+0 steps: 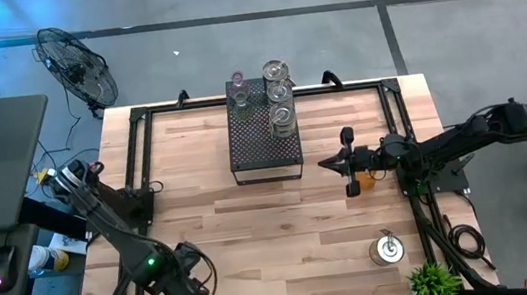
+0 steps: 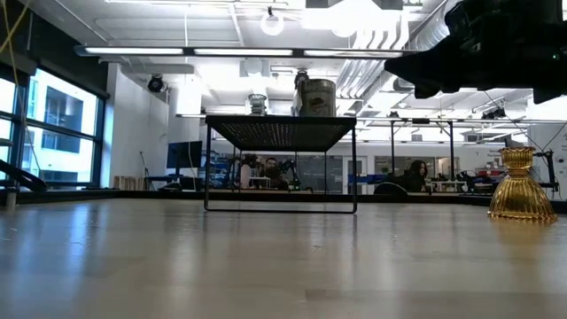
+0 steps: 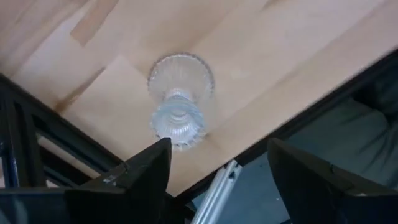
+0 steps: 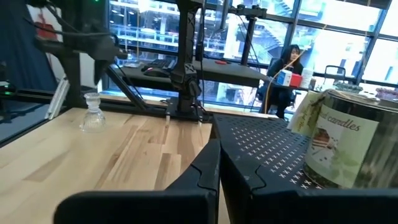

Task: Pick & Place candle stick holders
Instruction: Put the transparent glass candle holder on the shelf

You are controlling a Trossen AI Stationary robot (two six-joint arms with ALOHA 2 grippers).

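Several candle stick holders stand on the black perforated box [image 1: 264,152]: a pinkish one [image 1: 238,85] and three clear or silvery ones [image 1: 279,93]. An amber holder [image 2: 521,186] stands on its base on the table, just below and beside my right gripper [image 1: 326,164], which is shut, empty and raised above the table. A silvery holder [image 1: 389,248] stands near the right front. My left gripper [image 3: 219,149] hangs open at the near left corner above a clear glass holder [image 3: 179,99] that stands on the table. That holder also shows in the right wrist view [image 4: 92,112].
The box's top [image 4: 267,149] also holds a labelled candle tin [image 4: 342,146]. A black metal frame [image 1: 144,162] runs around the table's edges. A small green plant [image 1: 433,283] sits at the near right corner. People sit in the room beyond the table.
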